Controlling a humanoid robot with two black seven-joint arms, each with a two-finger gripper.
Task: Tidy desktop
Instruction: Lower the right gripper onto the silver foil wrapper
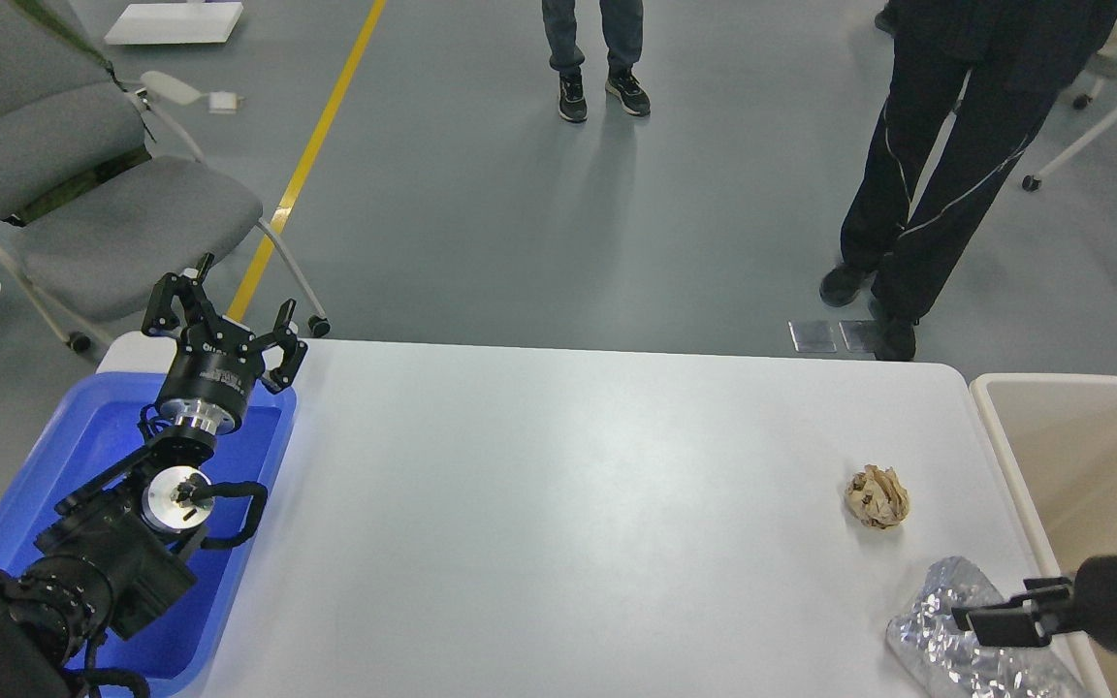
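Note:
The white desktop [568,504] carries a crumpled brown paper ball [877,496] near its right side and a crumpled piece of silver foil [932,645] at the front right corner. My right gripper [990,603] reaches in from the right, low over the foil; its two fingers look apart and nothing is in them. My left gripper [224,320] is open and empty, held above the far end of the blue tray [83,451], far from both pieces of litter.
A beige bin [1072,436] stands against the table's right edge. The blue tray sits at the left edge under my left arm. A grey chair [103,213] is behind the left corner. Two people stand on the floor beyond the table.

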